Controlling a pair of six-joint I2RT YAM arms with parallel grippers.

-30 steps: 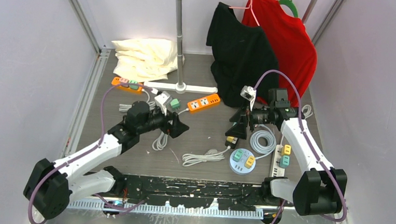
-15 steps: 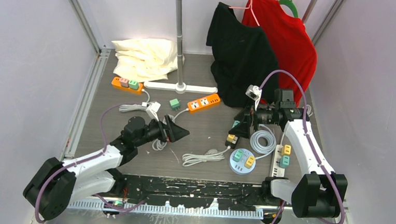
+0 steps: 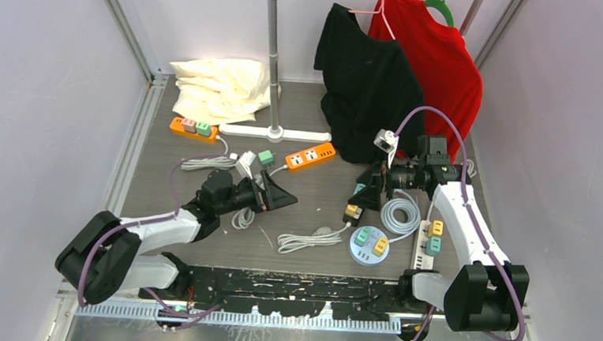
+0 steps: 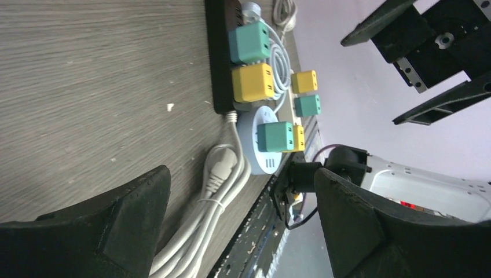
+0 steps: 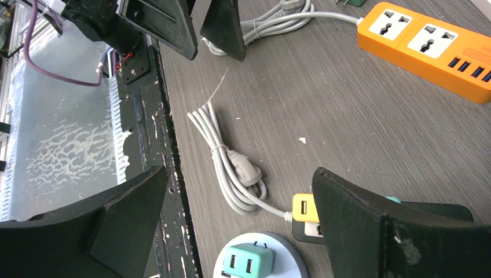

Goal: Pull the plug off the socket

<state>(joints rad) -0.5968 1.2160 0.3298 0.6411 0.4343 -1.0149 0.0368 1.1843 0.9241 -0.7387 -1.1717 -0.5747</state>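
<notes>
My left gripper (image 4: 241, 172) and right gripper (image 5: 238, 176) both stand apart, empty. The small yellow plastic cube plug (image 5: 304, 207) looks light, rigid and slick; I'd pinch its flat sides.

The round socket hub (image 3: 365, 258) sits on the table (image 3: 320, 195), on the near side of my right gripper (image 3: 364, 194), with 2 plugs (image 3: 363, 237) on top. Just left of it lies a bundled cord (image 3: 310, 239). Just right lies a long power strip (image 3: 419, 258) bearing 2 more plugs. Behind the hub rests a coiled cable (image 3: 400, 214). Farther back, a 2nd power strip (image 3: 310, 157) lies mid-table and a 3rd power strip (image 3: 192, 128) at far left, before the folded cream cloth.
</notes>
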